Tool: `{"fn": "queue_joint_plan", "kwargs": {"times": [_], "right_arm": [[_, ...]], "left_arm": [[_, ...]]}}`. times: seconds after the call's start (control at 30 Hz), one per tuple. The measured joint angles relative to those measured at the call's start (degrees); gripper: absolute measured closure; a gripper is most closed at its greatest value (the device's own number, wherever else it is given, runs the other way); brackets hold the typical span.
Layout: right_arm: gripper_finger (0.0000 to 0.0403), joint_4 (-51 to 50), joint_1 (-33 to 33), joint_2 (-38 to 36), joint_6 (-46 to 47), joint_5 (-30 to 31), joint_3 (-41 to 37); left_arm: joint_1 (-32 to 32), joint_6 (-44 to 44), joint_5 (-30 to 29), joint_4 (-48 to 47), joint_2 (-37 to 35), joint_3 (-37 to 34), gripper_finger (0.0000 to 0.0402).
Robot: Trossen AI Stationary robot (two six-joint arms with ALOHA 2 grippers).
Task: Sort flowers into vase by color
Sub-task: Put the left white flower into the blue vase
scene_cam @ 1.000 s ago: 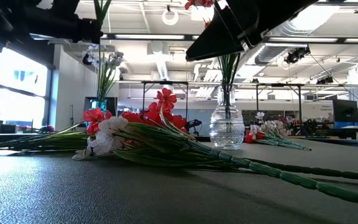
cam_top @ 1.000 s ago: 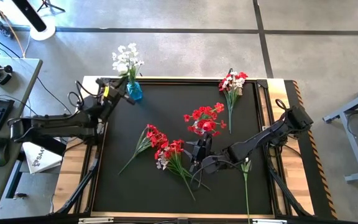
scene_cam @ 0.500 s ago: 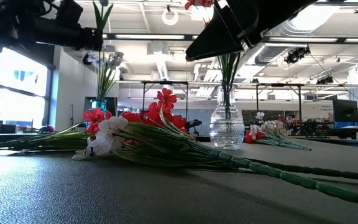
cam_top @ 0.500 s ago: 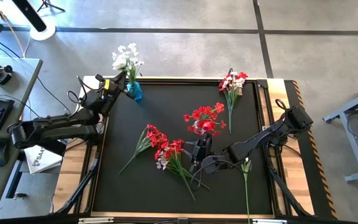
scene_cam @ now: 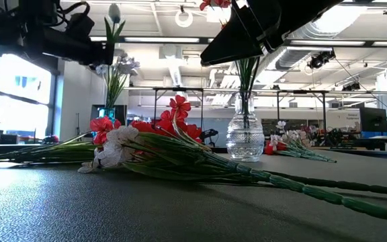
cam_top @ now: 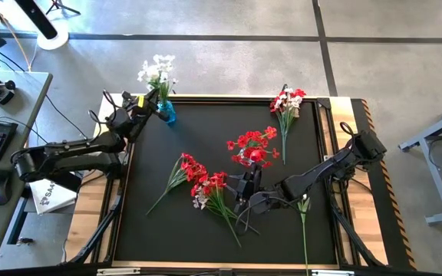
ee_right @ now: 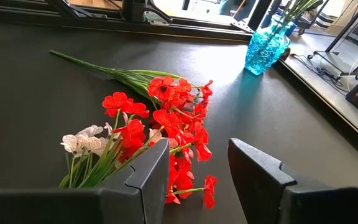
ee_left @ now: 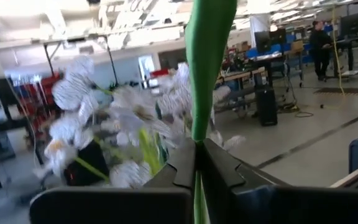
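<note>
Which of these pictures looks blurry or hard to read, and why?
Left wrist view: the white blossoms are smeared and the green leaf sits too close, soft. Low view: bright windows and ceiling lights leave the arms as dark silhouettes. Right wrist view: red flowers are crisp. High view: evenly lit.

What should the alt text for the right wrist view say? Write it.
The right tool, open, hovers over a bunch of red flowers with a few white blossoms, lying on the black table. A blue glass vase stands at the table's far edge.
</note>
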Motion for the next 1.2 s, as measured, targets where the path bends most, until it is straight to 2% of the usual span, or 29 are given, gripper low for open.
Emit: {"fn": "queue_joint_plan", "kwargs": {"times": [0.47,1.0,1.2], "right_arm": [[0.0242,0.22,0.00,0.02,0.09,0.02,0.00],[0.0242,0.22,0.00,0.02,0.17,-1.05,0.00],[0.0242,0.22,0.00,0.02,0.04,-1.05,0.00]], "left_arm": [[0.00,-3.46,-3.32,-7.39,-0.51,0.59,0.0330],[-0.04,-10.61,-3.46,-46.87,-0.50,18.60,0.0257],[-0.04,-12.61,-3.46,-56.27,-0.50,23.48,0.0232]]}}
